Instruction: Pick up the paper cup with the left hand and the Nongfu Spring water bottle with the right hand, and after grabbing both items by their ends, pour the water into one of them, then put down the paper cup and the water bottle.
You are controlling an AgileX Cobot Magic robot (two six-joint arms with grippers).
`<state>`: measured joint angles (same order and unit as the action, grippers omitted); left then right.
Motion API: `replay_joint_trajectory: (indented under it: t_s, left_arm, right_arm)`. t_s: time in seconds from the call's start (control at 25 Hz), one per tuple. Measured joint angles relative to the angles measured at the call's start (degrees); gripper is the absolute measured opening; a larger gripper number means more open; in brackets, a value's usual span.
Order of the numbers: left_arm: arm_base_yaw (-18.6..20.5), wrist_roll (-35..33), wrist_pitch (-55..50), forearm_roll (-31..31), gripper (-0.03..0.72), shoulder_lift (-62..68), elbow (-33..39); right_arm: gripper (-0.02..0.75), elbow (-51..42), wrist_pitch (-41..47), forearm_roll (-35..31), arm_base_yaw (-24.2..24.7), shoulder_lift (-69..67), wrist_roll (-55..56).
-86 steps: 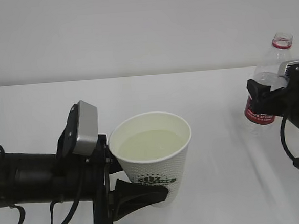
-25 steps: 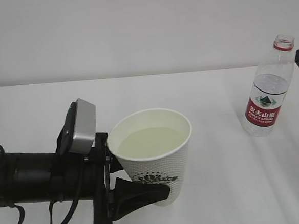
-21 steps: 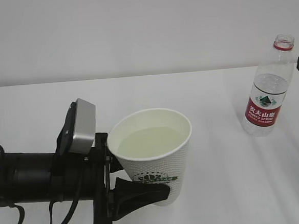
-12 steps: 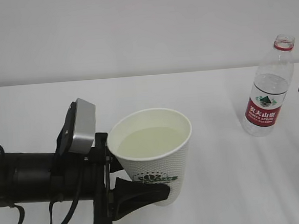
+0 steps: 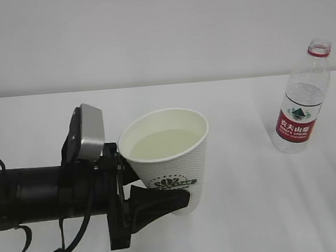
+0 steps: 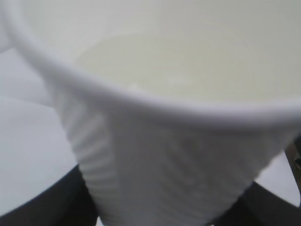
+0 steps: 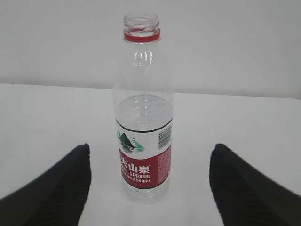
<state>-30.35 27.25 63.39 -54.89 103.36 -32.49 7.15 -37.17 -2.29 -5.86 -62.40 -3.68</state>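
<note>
Two black fingers of the left hand clasp the paper cup, which holds pale water, low over the white counter. Farther right, the uncapped Nongfu Spring water bottle stands upright, untouched in front of the right hand's spread fingers.

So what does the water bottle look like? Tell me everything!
The water bottle is clear plastic and stands upright on the white table, far to the right of the paper cup. Its cap is off, leaving an open mouth above a red neck ring. A red label with white characters and a green mountain logo wraps its lower half. Water fills it only partway. Nothing touches it; the right claw sits open, back from it.
</note>
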Motion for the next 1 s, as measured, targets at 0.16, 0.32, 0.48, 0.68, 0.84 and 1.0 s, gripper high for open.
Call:
replay_joint_trajectory:
  t_s: [0.16, 0.32, 0.48, 0.68, 0.84, 1.0]
  left_arm:
    - [0.0, -2.2, 0.0, 2.2, 0.459, 0.0, 0.0]
    - [0.0, -4.2, 0.0, 5.7, 0.459, 0.0, 0.0]
    - [0.0, -6.6, 0.0, 9.8, 0.459, 0.0, 0.0]
    - [0.0, -9.3, 0.0, 16.7, 0.459, 0.1, 0.0]
    - [0.0, -11.6, 0.0, 21.6, 0.459, 0.3, 0.0]
    - [0.0, -14.1, 0.0, 26.4, 0.459, 0.3, 0.0]
  right_arm:
    - [0.592, -0.6, -0.8, 0.0, 0.0, 0.0, 0.8]
    - [0.592, -0.7, -1.4, 0.0, 0.0, 0.0, 1.0]
    - [0.592, -0.7, -2.2, 0.0, 0.0, 0.0, 1.0]
    - [0.592, -0.7, -3.0, 1.0, 0.0, 0.0, 1.0]
    - [0.592, -0.7, -3.2, 1.1, 0.0, 0.0, 1.1]
    - [0.592, -0.7, -3.2, 1.2, 0.0, 0.0, 1.4]
